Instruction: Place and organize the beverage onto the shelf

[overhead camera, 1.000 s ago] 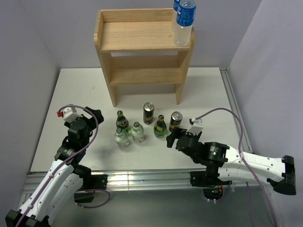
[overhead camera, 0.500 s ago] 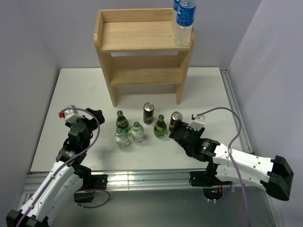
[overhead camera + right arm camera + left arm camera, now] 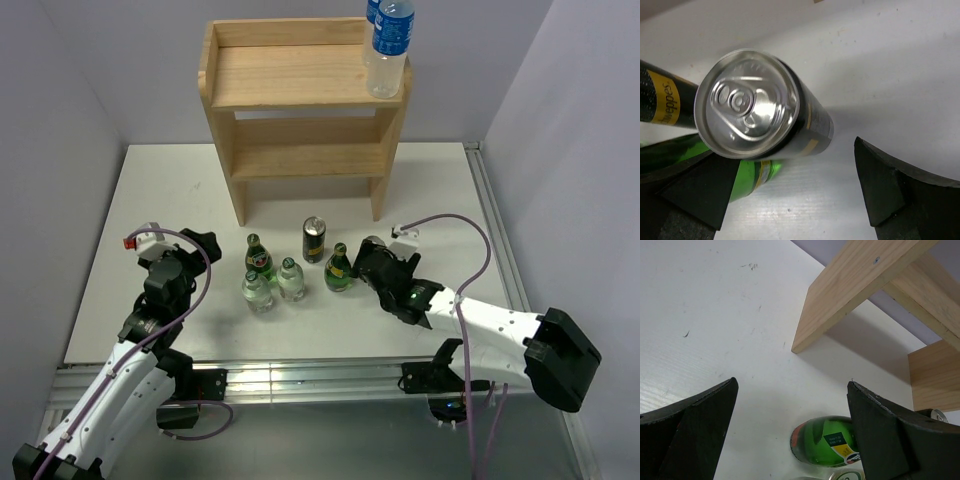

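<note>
Top view: shelf (image 3: pixel 300 100) at far middle of desk (image 3: pixel 160 190), water bottles (image 3: pixel 388 45) on right end of upper board. Nearer, a cluster of upright beverages: can (image 3: pixel 373 243) at right end, largely hidden by right pincer (image 3: pixel 366 262), plainly the nearer arm. Green bottle (image 3: pixel 339 268) just beside it, Schweppes can (image 3: pixel 314 240) beyond, then clear bottles (image 3: pixel 291 280) and second green bottle (image 3: pixel 258 260). Left pincer (image 3: pixel 200 243) apart at left of cluster.

Right wrist view: can (image 3: pixel 747 117) between wide-spread jaws, long axis vertical, lid toward camera. Close to one finger (image 3: pixel 690 195), well apart from the other (image 3: pixel 890 190), not gripped. Green bottle (image 3: pixel 670 160) crowding the near finger, probably the main obstruction on closing.

Left wrist view: left pincer (image 3: pixel 790 440) wide apart, empty. Second green bottle (image 3: pixel 827 442) ahead, shelf panel (image 3: pixel 855 290) beyond.
</note>
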You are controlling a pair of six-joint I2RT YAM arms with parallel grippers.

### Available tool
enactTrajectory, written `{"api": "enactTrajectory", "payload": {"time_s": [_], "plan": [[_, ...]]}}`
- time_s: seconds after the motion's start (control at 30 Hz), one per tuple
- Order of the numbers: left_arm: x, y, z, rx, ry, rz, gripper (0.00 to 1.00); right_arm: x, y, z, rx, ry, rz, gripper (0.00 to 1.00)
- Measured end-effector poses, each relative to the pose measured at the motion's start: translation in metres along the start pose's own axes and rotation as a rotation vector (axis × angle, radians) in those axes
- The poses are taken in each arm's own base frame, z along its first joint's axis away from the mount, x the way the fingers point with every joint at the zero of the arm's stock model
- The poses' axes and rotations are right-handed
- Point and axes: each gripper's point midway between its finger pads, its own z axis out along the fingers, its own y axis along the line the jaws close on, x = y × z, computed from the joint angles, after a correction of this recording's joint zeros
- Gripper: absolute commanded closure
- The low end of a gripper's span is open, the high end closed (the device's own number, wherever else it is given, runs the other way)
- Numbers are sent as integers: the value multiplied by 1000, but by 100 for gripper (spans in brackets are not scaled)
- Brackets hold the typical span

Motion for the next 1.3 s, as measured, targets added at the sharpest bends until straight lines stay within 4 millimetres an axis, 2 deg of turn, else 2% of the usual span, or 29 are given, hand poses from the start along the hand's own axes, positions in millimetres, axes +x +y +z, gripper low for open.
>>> {"api": "enactTrajectory", "payload": {"time_s": [0.2, 0.3, 0.5, 0.6, 0.67, 0.7, 0.73, 1.0, 1.17, 1.3], "plan": [[0, 0, 0, 2, 1, 3, 3, -5, -3, 17, 21, -14, 1, 2], [1, 0, 0, 1, 2, 4, 3, -5, -3, 25, 29, -16, 4, 6], [1, 0, 0, 1, 2, 5, 3, -3, -1, 38, 32, -20, 2, 31], [1, 0, 0, 1, 2, 10, 3, -5, -1, 42, 37, -38, -3, 47], [1, 0, 0, 2, 2, 12, 3, -6, 0, 44, 37, -46, -2, 66], [1, 0, 0, 2, 3, 15, 3, -6, 0, 45, 40, -51, -2, 77], [1, 0, 0, 3, 3, 16, 3, -6, 1, 46, 41, -54, -3, 100], [2, 0, 0, 2, 7, 21, 3, -8, 2, 49, 51, -61, -10, 100], [2, 0, 0, 2, 7, 21, 3, -9, -5, 37, 71, -26, -67, 100], [2, 0, 0, 2, 8, 21, 4, -33, -1, 17, 59, -41, -85, 100]]}}
